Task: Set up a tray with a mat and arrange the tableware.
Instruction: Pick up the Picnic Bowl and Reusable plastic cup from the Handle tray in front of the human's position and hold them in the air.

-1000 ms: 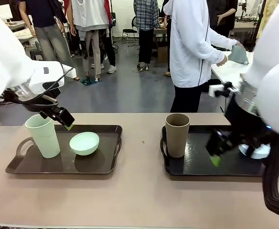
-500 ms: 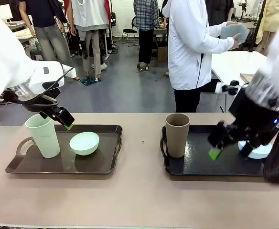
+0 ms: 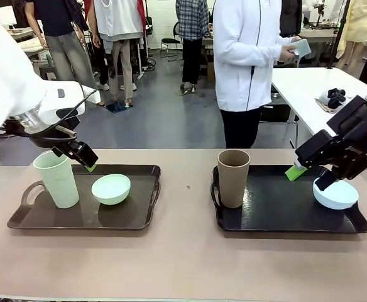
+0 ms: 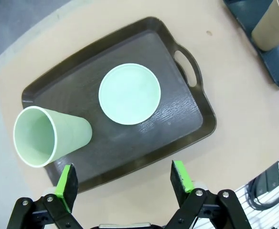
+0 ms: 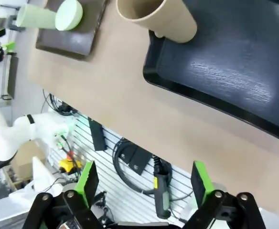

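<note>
**Operator:** What is changing on your side right now?

**Robot:** The small round light blue plastic bowl (image 3: 335,194) is sitting uncovered at the 3 o'clock end of the dark rectangular tray (image 3: 284,225). A second ago my right gripper (image 3: 310,177) was hanging low over that tray, crowding the bowl. Now it is rising clear, at about 10 o'clock from the bowl, with its jaws spread wide and carrying nothing.

**Operator:** And the rest of the tableware?

**Robot:** The tall brown handleless cup (image 3: 233,178) is standing upright at the same tray's 9 o'clock end, unmoved. On the brown handled tray (image 3: 20,221), the tall pale green cup (image 3: 56,179) is standing at 9 o'clock. The small mint green bowl (image 3: 111,189) is sitting just beside it, toward 3 o'clock. My left gripper (image 3: 80,156) is hovering at 12 o'clock over that cup exactly as before, its fingers wide apart and empty.

**Operator:** What are you taking from that?

**Robot:** I am judging that bowl placed, so each tray is now carrying a cup and a bowl. I am not making out a mat on either tray. The person in the white jacket (image 3: 246,56) is turning away from the side table, holding a pale flat thing (image 3: 301,48). I cannot tell what it is.
</note>
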Robot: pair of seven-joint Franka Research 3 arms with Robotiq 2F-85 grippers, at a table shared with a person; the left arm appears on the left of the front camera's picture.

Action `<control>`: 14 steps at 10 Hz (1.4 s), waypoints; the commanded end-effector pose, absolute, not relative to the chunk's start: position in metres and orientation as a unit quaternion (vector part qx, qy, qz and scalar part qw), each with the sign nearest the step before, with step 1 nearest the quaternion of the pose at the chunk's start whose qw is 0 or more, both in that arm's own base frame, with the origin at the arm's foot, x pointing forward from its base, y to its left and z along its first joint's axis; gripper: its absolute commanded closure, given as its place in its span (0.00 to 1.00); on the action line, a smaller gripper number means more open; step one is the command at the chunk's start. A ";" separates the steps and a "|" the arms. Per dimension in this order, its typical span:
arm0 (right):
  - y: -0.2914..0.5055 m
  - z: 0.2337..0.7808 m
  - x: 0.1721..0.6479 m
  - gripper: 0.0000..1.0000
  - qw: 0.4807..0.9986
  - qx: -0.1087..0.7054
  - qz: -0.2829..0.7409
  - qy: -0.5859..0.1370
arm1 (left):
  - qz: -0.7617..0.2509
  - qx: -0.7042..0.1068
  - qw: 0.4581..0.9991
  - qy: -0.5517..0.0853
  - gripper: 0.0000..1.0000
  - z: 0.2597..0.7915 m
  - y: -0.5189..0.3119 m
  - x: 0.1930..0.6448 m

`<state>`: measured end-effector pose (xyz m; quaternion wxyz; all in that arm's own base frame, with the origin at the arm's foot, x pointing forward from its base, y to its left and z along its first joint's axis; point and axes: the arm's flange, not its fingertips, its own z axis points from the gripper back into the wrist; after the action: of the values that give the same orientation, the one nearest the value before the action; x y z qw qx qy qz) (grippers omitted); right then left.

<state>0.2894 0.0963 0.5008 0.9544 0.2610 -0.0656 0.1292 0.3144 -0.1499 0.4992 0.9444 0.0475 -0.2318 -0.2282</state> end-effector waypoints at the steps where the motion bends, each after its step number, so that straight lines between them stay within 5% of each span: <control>1: 0.062 0.510 0.298 0.00 0.873 0.455 0.164 -0.058 | -0.246 -0.075 0.936 -0.239 0.00 0.512 -0.144 0.313; 3: -0.018 0.509 0.291 0.00 0.733 0.657 0.163 -0.075 | -0.232 -0.251 0.910 -0.234 0.00 0.525 -0.114 0.305; 6: -0.070 0.485 0.269 0.00 0.622 0.756 0.177 -0.100 | -0.095 -0.481 0.856 -0.164 0.00 0.516 -0.053 0.315; 8: -0.065 0.462 0.267 0.00 0.637 0.748 0.156 -0.101 | 0.001 -0.502 0.863 -0.066 0.00 0.456 -0.038 0.313; 9: -0.083 0.498 0.255 0.00 0.648 0.727 0.176 -0.143 | -0.145 -0.449 0.861 -0.189 0.00 0.527 -0.053 0.318; 10: -0.083 0.498 0.255 0.00 0.648 0.727 0.176 -0.143 | -0.145 -0.449 0.861 -0.189 0.00 0.527 -0.053 0.318; 11: -0.086 0.475 0.262 0.00 0.618 0.759 0.165 -0.124 | -0.090 -0.496 0.853 -0.135 0.00 0.498 -0.032 0.328; 12: -0.065 0.477 0.275 0.00 0.674 0.711 0.175 -0.096 | -0.064 -0.575 0.812 -0.075 0.00 0.493 -0.038 0.342; 14: -0.051 0.460 0.286 0.00 0.745 0.645 0.162 -0.056 | 0.013 -0.684 0.724 -0.086 0.00 0.457 -0.020 0.342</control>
<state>0.2808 -0.0542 0.4643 0.7115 0.6786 -0.0735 0.1669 0.3380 -0.0276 0.4827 0.7666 -0.6359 -0.0835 -0.0306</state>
